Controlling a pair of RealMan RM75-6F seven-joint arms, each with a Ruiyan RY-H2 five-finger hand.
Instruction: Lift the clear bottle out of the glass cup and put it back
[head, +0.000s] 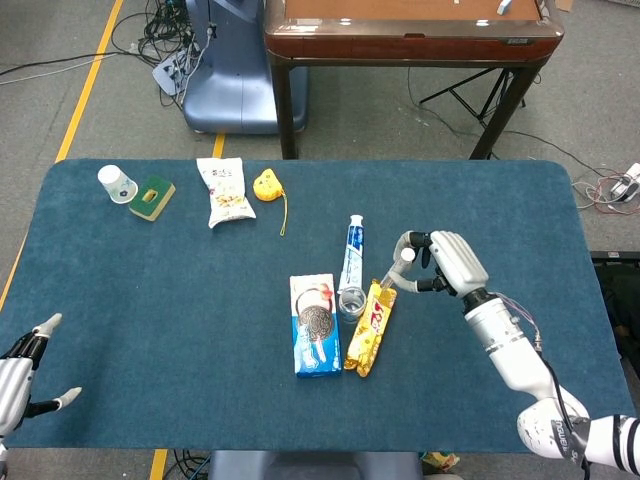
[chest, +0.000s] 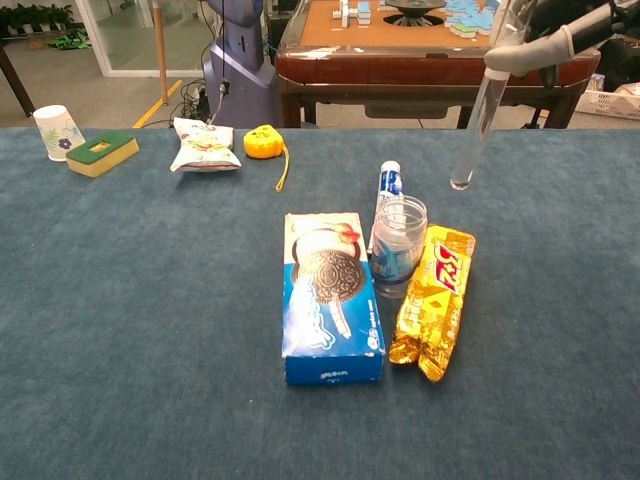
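Right hand (head: 447, 266) holds the clear bottle (chest: 474, 125) aloft — right of the glass cup (chest: 399, 238).

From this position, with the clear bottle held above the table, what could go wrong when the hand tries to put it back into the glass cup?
1. The clear bottle hangs tilted and off to the side of the glass cup, so its tip may hit the rim and tip the cup.
2. The right hand holds only the bottle's middle, so it could swing or slip.
3. The cookie box and yellow snack pack crowd the cup and may be pushed.
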